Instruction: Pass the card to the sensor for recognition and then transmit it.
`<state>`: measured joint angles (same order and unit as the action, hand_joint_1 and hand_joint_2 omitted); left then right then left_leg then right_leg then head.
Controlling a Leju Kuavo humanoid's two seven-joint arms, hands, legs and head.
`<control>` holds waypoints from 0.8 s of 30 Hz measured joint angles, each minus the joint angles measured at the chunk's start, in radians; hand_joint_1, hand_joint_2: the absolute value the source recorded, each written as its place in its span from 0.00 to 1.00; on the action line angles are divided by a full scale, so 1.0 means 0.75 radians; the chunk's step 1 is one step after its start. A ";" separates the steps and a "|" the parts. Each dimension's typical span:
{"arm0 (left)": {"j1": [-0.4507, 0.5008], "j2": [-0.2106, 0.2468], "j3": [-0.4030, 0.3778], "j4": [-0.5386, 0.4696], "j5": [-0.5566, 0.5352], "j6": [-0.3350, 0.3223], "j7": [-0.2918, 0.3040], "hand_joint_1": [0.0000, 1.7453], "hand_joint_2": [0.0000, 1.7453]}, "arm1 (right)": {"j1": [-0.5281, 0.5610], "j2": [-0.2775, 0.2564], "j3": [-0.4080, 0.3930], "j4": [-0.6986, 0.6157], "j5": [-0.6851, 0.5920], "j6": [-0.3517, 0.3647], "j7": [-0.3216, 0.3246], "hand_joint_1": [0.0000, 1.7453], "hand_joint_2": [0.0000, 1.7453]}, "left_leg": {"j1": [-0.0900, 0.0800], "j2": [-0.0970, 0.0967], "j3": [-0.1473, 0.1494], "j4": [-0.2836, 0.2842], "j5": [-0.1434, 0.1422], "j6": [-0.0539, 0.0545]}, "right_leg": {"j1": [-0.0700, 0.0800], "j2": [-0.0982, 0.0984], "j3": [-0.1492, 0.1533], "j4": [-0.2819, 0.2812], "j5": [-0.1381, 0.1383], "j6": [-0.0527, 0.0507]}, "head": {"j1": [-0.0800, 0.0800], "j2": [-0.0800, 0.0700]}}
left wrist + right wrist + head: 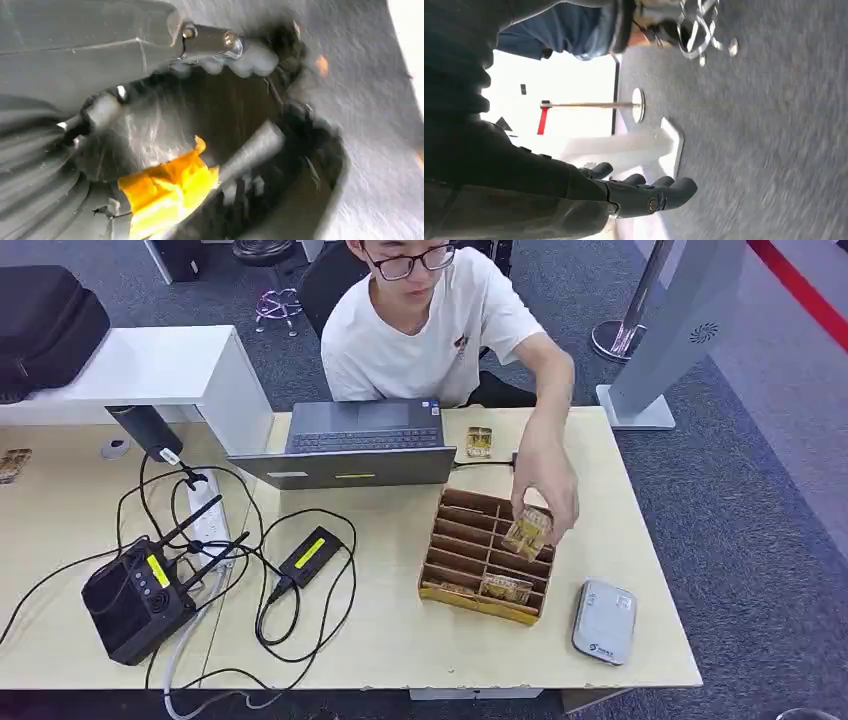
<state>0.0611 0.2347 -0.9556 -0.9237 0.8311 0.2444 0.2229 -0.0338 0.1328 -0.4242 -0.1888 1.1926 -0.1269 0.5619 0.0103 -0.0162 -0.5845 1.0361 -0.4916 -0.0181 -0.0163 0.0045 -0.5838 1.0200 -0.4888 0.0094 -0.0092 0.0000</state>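
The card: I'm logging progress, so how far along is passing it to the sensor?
Nothing looks done yet. A person's hand holds a card over the slotted wooden tray. The right hand hangs empty over the carpet, fingers apart. The grey sensor lies untouched; pickup, scan and handover remain.

Office: desk (400, 640), laptop (355, 440), router (135, 600), grey carpet (740, 540).

Open laptop (352, 445), black router (138, 602), white power strip (205, 525), black bag (45, 325), person's white shirt (425, 335)
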 joint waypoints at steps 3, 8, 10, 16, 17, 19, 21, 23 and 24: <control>-0.002 0.053 0.002 0.029 0.165 -0.142 -0.048 0.00 1.00 | 0.001 0.000 -0.002 0.000 -0.039 0.067 -0.041 0.00 1.00 | 0.000 -0.001 0.000 0.000 0.000 0.000 | 0.000 0.000 0.000 0.000 -0.001 -0.001 | 0.000 0.000; 0.001 0.101 -0.020 0.040 0.284 -0.154 -0.098 0.00 1.00 | 0.001 0.000 -0.035 0.001 -0.101 0.125 -0.085 0.00 1.00 | 0.000 0.000 0.000 0.000 0.000 0.000 | 0.000 -0.001 0.001 0.000 -0.001 -0.001 | -0.001 0.000; -0.012 0.109 -0.047 0.040 0.281 -0.117 -0.111 0.00 1.00 | 0.001 0.000 -0.049 0.001 -0.111 0.127 -0.085 0.00 1.00 | 0.000 0.000 0.000 0.000 0.000 0.000 | 0.000 0.000 0.001 0.000 -0.001 -0.001 | -0.001 0.000; -0.028 0.122 -0.089 0.041 0.281 -0.097 -0.113 0.00 1.00 | 0.001 0.000 -0.072 0.001 -0.113 0.132 -0.085 0.00 1.00 | 0.000 0.000 0.000 0.000 0.000 0.000 | 0.000 0.000 0.001 -0.001 -0.001 -0.001 | -0.001 0.000; -0.030 0.125 -0.093 0.041 0.277 -0.090 -0.114 0.00 1.00 | 0.001 0.000 -0.074 0.001 -0.114 0.131 -0.085 0.00 1.00 | 0.000 0.000 0.000 0.000 0.000 0.000 | 0.000 0.000 0.001 -0.001 -0.001 -0.001 | -0.001 0.000; -0.042 0.126 -0.115 0.044 0.226 -0.019 -0.134 0.00 1.00 | 0.001 0.000 -0.083 0.001 -0.125 0.114 -0.083 0.00 1.00 | 0.000 0.000 0.000 0.000 0.000 0.000 | 0.000 0.000 0.000 -0.001 -0.001 -0.001 | -0.001 0.000; -0.059 0.121 -0.143 0.047 0.158 0.098 -0.160 0.00 1.00 | 0.001 0.000 -0.100 -0.001 -0.155 0.065 -0.094 0.00 1.00 | 0.000 0.000 0.001 0.000 0.000 0.000 | 0.000 0.000 0.000 0.000 -0.001 -0.001 | 0.000 0.000; -0.069 0.110 -0.161 0.048 0.089 0.232 -0.196 0.00 1.00 | 0.001 -0.001 -0.126 -0.001 -0.180 -0.008 -0.114 0.00 1.00 | 0.000 0.000 0.001 0.000 0.000 0.000 | 0.000 0.000 0.001 0.000 -0.001 -0.001 | -0.001 0.000; -0.071 0.100 -0.167 0.048 0.050 0.316 -0.217 0.00 1.00 | 0.001 -0.001 -0.139 -0.002 -0.193 -0.053 -0.118 0.00 1.00 | 0.000 0.000 0.001 0.000 0.000 0.000 | 0.000 0.000 0.001 0.000 -0.001 -0.001 | -0.001 0.000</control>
<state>0.0077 0.3093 -1.0807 -0.8877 0.8685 0.4813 0.0598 -0.0334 0.1324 -0.5288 -0.1900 1.0475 -0.1668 0.4730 0.0106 -0.0160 -0.5841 1.0363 -0.4917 -0.0182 -0.0160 0.0044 -0.5834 1.0197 -0.4892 0.0085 -0.0095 0.0000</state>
